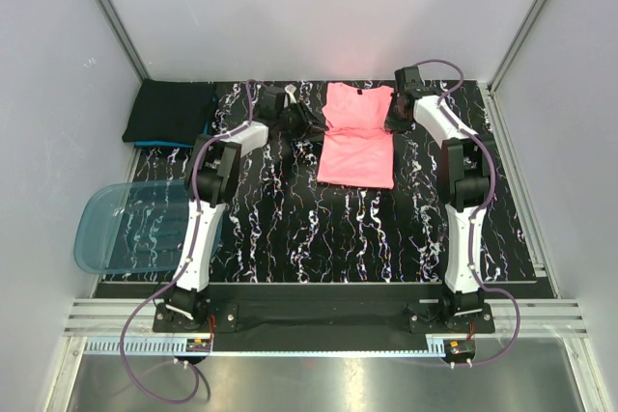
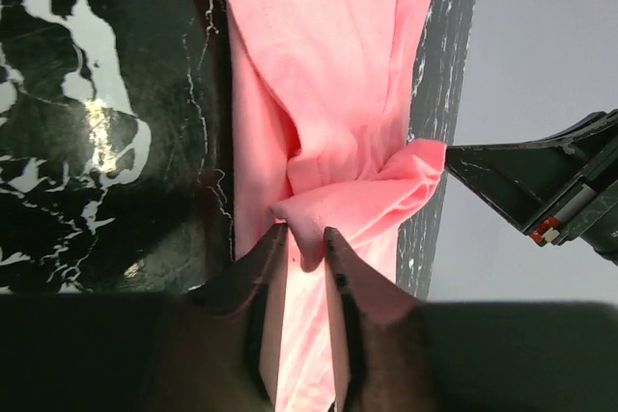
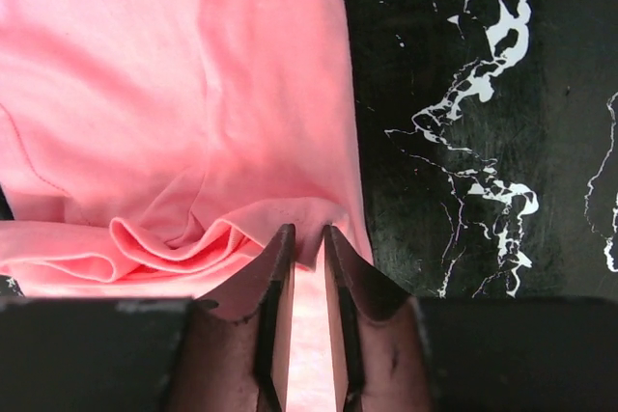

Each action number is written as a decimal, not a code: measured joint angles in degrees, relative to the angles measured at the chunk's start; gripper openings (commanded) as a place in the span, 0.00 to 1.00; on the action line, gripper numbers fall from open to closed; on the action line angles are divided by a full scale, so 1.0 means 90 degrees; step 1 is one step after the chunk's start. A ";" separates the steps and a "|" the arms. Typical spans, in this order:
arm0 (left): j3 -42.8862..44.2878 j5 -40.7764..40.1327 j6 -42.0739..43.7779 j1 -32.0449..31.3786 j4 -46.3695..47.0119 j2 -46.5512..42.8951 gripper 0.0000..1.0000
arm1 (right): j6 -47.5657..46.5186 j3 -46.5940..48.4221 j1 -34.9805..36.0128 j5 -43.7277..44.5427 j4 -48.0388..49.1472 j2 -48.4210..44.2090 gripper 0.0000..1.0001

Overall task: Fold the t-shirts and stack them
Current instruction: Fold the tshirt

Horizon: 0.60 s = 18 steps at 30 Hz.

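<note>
Parking left gripper (image 2: pixel 305 233) and right gripper (image 3: pixel 307 231) at salmon-pink t-shirt (image 1: pixel 355 142) side edges, fingers barely parted, clamping or releasing unclear; risking bunched cloth snagging tips, skewing fold.

We see the top view lit brightly and evenly from above: the pale walls (image 1: pixel 319 7) read near white, and the pink t-shirt (image 1: pixel 356 137) throws a faint rosy tint on the back wall. Shadows on the glossy table (image 1: pixel 319 229) are weak. In the left wrist view a white sheen glares off the marbling, and the left gripper's fingers (image 2: pixel 237 287) are dark and blurred at the bottom edge. The right gripper's fingers (image 3: pixel 372 296) are equally soft; the cloth beyond is sharp.
</note>
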 measured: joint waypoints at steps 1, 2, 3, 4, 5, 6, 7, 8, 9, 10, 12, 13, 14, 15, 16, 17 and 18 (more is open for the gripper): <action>0.0000 -0.0002 0.0007 0.0010 -0.0015 0.0000 0.29 | 0.0017 0.0000 -0.0005 0.0010 -0.0005 0.0010 0.29; 0.0000 -0.0005 0.0022 0.0022 -0.0002 0.0000 0.30 | 0.0034 0.0000 -0.0010 0.0027 -0.0017 0.0010 0.31; 0.0000 -0.0002 0.0024 0.0036 0.0007 0.0000 0.31 | 0.0061 0.0000 -0.0017 0.0049 -0.0032 0.0010 0.32; 0.0000 0.0000 0.0027 0.0056 0.0007 0.0000 0.32 | 0.0087 0.0000 -0.0027 0.0058 -0.0034 0.0007 0.33; -0.0007 -0.0002 0.0046 0.0075 0.0005 0.0000 0.33 | 0.0121 0.0000 -0.0036 0.0058 -0.0041 0.0007 0.34; -0.0017 -0.0002 0.0070 0.0100 -0.0002 -0.0007 0.33 | 0.0146 -0.0002 -0.0039 0.0063 -0.0051 0.0007 0.34; -0.0032 -0.0007 0.0126 0.0136 -0.0017 -0.0022 0.33 | 0.0187 -0.0032 -0.0039 0.0073 -0.0061 -0.0002 0.34; -0.0049 -0.0022 0.0177 0.0155 -0.0034 -0.0041 0.34 | 0.0219 -0.0080 -0.0049 0.0095 -0.0066 -0.0024 0.34; -0.0068 -0.0036 0.0260 0.0180 -0.0080 -0.0080 0.34 | 0.0236 -0.0141 -0.0051 0.0102 -0.0073 -0.0058 0.33; -0.0085 -0.0051 0.0340 0.0192 -0.0143 -0.0124 0.33 | 0.0260 -0.0238 -0.0051 0.0102 -0.0075 -0.0107 0.32; -0.0092 -0.0056 0.0444 0.0216 -0.0240 -0.0228 0.29 | 0.0287 -0.0452 -0.0051 0.0083 -0.0078 -0.0236 0.28; -0.0092 -0.0044 0.0500 0.0228 -0.0250 -0.0304 0.28 | 0.0299 -0.0532 -0.0051 0.0063 -0.0075 -0.0291 0.27; -0.0092 -0.0024 0.0525 0.0231 -0.0238 -0.0362 0.27 | 0.0306 -0.0578 -0.0051 0.0049 -0.0075 -0.0330 0.27; -0.0092 0.0005 0.0546 0.0226 -0.0223 -0.0408 0.27 | 0.0318 -0.0619 -0.0051 0.0044 -0.0075 -0.0372 0.28; -0.0092 0.0044 0.0559 0.0214 -0.0192 -0.0454 0.26 | 0.0333 -0.0658 -0.0051 0.0039 -0.0073 -0.0408 0.29; -0.0092 0.0080 0.0568 0.0192 -0.0138 -0.0486 0.26 | 0.0355 -0.0690 -0.0051 0.0036 -0.0073 -0.0440 0.32; -0.0129 0.0102 0.0568 0.0163 -0.0061 -0.0512 0.27 | 0.0379 -0.0729 -0.0051 0.0039 -0.0070 -0.0476 0.35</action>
